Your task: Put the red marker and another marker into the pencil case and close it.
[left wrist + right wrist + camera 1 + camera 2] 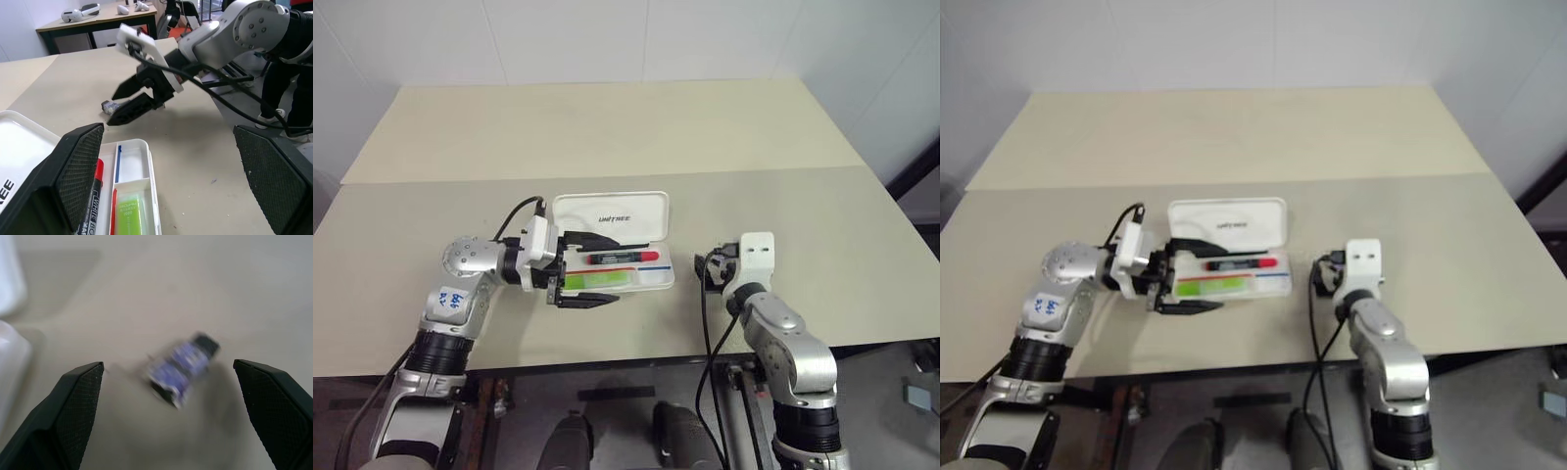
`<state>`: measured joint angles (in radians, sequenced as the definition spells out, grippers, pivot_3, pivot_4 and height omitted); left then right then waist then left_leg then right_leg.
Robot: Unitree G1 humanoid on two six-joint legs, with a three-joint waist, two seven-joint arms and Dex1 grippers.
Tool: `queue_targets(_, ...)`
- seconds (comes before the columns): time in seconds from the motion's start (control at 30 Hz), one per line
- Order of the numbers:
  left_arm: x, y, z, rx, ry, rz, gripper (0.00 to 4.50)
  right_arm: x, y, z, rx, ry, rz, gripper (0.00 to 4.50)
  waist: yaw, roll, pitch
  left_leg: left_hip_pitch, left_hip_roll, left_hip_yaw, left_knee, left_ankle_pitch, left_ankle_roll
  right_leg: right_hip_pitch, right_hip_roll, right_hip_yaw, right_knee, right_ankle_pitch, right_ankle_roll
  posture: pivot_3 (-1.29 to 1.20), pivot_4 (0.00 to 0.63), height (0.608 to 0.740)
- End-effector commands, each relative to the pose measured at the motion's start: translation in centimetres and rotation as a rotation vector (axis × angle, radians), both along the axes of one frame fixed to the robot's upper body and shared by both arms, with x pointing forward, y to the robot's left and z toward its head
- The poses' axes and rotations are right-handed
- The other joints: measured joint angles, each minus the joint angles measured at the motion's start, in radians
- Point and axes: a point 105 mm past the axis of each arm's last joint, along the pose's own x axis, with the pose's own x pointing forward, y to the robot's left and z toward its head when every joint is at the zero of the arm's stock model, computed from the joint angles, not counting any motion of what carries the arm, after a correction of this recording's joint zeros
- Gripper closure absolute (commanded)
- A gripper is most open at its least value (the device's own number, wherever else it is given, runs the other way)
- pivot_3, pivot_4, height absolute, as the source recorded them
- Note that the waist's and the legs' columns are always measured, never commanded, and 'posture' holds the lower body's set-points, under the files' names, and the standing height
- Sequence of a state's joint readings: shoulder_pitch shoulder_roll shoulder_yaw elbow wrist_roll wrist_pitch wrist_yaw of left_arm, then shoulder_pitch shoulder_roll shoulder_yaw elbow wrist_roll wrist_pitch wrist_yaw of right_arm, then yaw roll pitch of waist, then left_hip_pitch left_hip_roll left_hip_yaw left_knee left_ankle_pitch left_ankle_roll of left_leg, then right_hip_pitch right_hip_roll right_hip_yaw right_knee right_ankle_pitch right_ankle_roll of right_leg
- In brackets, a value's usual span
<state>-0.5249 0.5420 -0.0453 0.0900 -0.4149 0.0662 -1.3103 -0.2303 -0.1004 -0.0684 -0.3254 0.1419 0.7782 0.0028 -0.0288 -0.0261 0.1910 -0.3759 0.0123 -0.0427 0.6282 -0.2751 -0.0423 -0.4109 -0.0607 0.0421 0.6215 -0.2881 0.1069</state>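
Observation:
The white pencil case [663,283] lies open mid-table, its lid [612,211] tilted back on the far side. Inside, the red marker [622,258] lies along the far compartment and the lime-green block [597,280] along the near one. My left gripper [618,267] is open and points right. Its two fingers straddle the case's left end, one on the far side and one on the near side, without clamping it. My right gripper [111,109] is open to the right of the case, low over the table.
A small purple-labelled object with a dark end [183,364] lies on the table between the right gripper's fingers. The table's front edge [636,360] is close behind both arms. Bare tabletop stretches beyond the case to the far wall.

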Motion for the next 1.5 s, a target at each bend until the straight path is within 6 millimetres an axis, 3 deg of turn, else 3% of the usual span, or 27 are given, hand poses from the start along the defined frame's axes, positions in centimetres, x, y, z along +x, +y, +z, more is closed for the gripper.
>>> queue_targets(0.03,-0.4,0.1,0.8,-0.006,-0.044,-0.002,0.0,0.3,-0.6,0.4,0.003,-0.044,-0.042,0.02,-0.001,0.0,0.0,0.0,0.0,0.0,0.0,0.0,0.0,0.0,0.0,0.0,0.0,0.0,0.0,0.0,0.15,0.74)
queue_targets(0.53,-0.2,-0.1,1.0,-0.011,-0.054,-0.001,0.0,1.4,0.5,-1.1,0.061,-0.018,-0.047,0.02,-0.005,0.0,0.0,0.002,0.0,0.002,0.002,0.0,0.0,0.001,0.0,0.001,0.001,0.001,0.0,0.0,0.15,0.74)
queue_targets(0.63,-0.1,-0.2,1.1,-0.015,-0.057,0.0,0.0,1.4,0.5,-1.3,0.063,-0.016,-0.046,0.62,-0.006,-0.001,0.0,0.002,0.0,0.002,0.002,0.0,0.0,0.001,0.0,0.002,0.001,0.001,0.0,0.0,0.15,0.74)
queue_targets(0.97,0.0,-0.2,1.0,-0.017,-0.058,0.005,0.0,1.5,0.1,-0.9,-0.005,-0.025,-0.004,4.1,-0.01,-0.001,0.0,0.003,0.001,0.002,0.0,0.001,0.001,0.001,0.001,0.002,0.001,0.001,-0.001,0.0,0.15,0.74)
queue_targets(1.1,0.0,0.0,1.0,-0.016,-0.06,0.012,0.0,1.4,0.8,0.0,0.003,-0.069,0.079,4.1,-0.007,-0.001,0.0,0.003,0.001,0.002,0.0,0.001,0.001,0.001,0.001,0.002,0.001,0.001,-0.001,0.0,0.15,0.74)
queue_targets(1.2,0.1,0.2,1.0,-0.015,-0.063,0.02,0.0,1.4,1.3,1.6,-0.003,-0.148,0.184,4.1,-0.008,0.0,0.0,0.003,0.001,0.002,-0.001,0.001,0.001,0.001,0.001,0.002,0.001,0.001,-0.001,0.0,0.15,0.74)
queue_targets(1.3,0.1,1.0,0.9,0.003,-0.065,0.033,0.0,0.4,2.4,4.5,-0.1,-0.279,0.526,4.1,-0.004,0.003,0.002,0.001,0.001,0.002,-0.001,0.001,0.001,0.0,0.002,0.002,0.0,0.001,0.0,0.0,0.15,0.74)
queue_targets(1.5,0.9,3.6,-0.4,0.052,-0.051,0.097,0.0,-1.6,2.7,6.3,-0.224,-0.315,0.991,4.1,-0.001,0.003,0.003,0.001,0.0,0.003,0.0,-0.001,0.002,0.001,0.002,0.002,-0.002,0.001,0.002,0.0,0.15,0.74)
